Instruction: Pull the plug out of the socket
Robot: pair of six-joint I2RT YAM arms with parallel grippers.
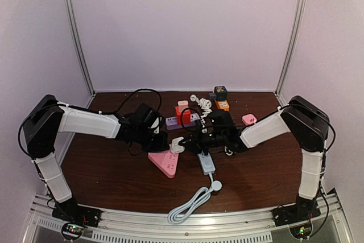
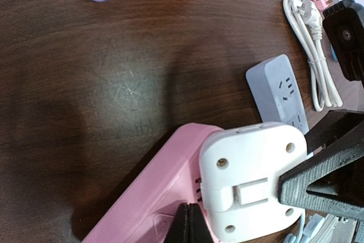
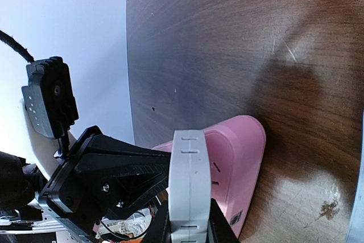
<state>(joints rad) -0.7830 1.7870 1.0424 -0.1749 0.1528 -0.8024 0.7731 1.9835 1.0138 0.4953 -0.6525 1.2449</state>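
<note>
Right jaws: you have them clenched on the white plug (image 3: 190, 180), with a fingertip (image 3: 219, 229) pressed to each of its broad sides in the right wrist view.
Left jaws: closed on nothing. Their tips (image 2: 185, 226) are drawn together into one point that rests on the pink socket (image 2: 142, 197), just beside the plug.
Plug: it sits near the middle of the counter (image 1: 102, 169), at the end of the socket that faces the far edge. It lies against the socket's slotted face, with two slots showing beside it. You cannot tell whether its pins are seated in the socket.
Socket: a flat pink triangle lying mid-counter, with its narrow corner pointing toward the near edge.
Grey-blue strip (image 1: 206, 163): it lies just to the right of the socket and apart from it, running toward the near edge.
White cable (image 1: 190, 202): it is coiled by the near edge, in front of the grey-blue strip.
Lilac strip (image 1: 173, 122): it lies beyond the socket, toward the far edge and well apart from it.
</note>
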